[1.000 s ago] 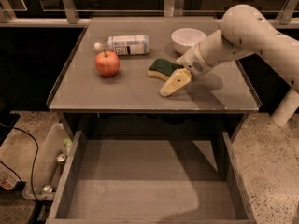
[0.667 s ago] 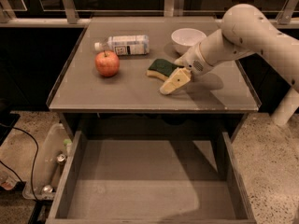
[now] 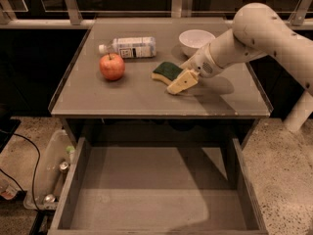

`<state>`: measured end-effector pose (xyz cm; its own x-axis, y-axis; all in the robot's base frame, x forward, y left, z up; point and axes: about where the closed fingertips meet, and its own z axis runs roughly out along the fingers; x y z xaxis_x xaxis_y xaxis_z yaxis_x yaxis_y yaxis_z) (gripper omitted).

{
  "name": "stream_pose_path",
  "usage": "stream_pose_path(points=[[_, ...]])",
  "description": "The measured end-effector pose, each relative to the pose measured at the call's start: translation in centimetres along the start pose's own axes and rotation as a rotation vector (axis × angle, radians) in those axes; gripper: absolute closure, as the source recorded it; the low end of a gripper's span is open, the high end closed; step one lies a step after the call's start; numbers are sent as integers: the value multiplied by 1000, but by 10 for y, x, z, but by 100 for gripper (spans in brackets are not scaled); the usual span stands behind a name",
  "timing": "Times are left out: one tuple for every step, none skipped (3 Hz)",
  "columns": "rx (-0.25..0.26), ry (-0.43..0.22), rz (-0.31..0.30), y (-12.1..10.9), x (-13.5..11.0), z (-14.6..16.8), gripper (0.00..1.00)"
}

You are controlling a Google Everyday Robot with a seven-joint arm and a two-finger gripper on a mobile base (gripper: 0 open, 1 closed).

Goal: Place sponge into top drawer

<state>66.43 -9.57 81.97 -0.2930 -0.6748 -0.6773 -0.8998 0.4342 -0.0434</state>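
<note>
Camera view. Sponge (image 3: 165,71) flat on the surface (image 3: 122,99), green side up, between the apple (image 3: 112,66) and the gripper (image 3: 182,81). Its long axis runs roughly across the surface, apple side to arm side. The gripper sits at the sponge's arm-side end, touching or just beside it, so the sponge lies toward the apple from the jaws (a little apart, closing). Only one arm. Top drawer (image 3: 73,180) pulled open below the near edge, sponge not in it.

Against a second ago: sponge hardly changed, gripper jaws much closer together.
</note>
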Motion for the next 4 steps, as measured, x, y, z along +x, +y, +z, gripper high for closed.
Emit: stream_pose_path(points=[[0, 0, 0, 0, 0, 0, 100], [0, 0, 0, 0, -5, -6, 100], [7, -10, -10, 15, 1, -26, 100], [25, -42, -22, 39, 13, -57, 100]])
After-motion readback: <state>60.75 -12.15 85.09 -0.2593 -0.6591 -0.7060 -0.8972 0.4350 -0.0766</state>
